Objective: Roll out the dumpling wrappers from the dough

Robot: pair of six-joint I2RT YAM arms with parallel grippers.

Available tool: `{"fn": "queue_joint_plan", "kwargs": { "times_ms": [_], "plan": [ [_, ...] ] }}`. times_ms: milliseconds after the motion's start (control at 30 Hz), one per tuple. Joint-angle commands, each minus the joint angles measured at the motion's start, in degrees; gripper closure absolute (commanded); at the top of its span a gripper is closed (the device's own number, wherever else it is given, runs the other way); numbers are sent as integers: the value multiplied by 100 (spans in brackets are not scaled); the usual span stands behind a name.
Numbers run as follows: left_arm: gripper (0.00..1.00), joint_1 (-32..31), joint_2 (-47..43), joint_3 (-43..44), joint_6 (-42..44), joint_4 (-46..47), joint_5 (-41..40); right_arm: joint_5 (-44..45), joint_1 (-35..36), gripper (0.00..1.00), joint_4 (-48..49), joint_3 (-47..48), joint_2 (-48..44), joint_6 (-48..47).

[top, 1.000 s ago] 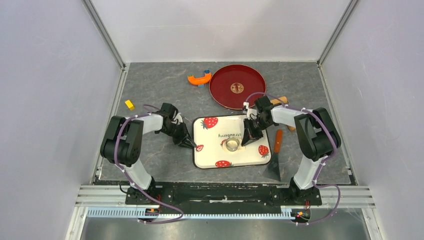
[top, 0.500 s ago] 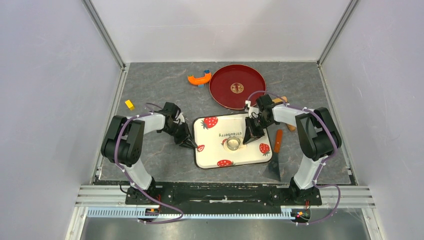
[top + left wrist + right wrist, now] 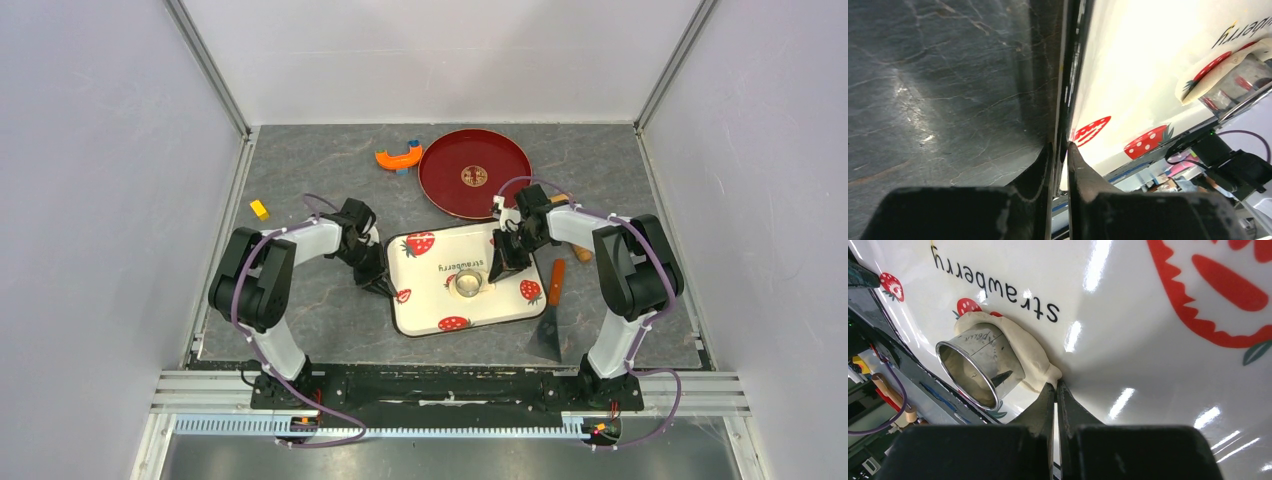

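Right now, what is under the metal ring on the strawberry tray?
Pale flattened dough lies under the metal ring, spreading past its rim onto the tray. The dough covers part of a printed strawberry; whether the ring has cut through it cannot be seen.

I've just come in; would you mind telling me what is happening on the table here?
The left gripper is clamped on the left rim of the strawberry tray. On the tray lies the dough, flattened, with a metal ring cutter standing on it. The right gripper is closed at the dough's edge beside the cutter, apparently pinching it. No separate wrapper is visible yet.
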Motion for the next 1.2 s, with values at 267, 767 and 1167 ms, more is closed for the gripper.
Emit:
{"fn": "queue_joint_plan", "kwargs": {
  "times_ms": [267, 767, 1167],
  "plan": [
    [98, -169, 282, 412, 785, -819, -1931, 11, -172, 100, 227, 293, -420, -64],
    [98, -333, 397, 501, 806, -818, -1956, 101, -265, 69, 412, 73, -241, 34],
    [98, -418, 448, 537, 789, -826, -1937, -563, -260, 69, 1064, -225, 42, 422]
  ]
}}
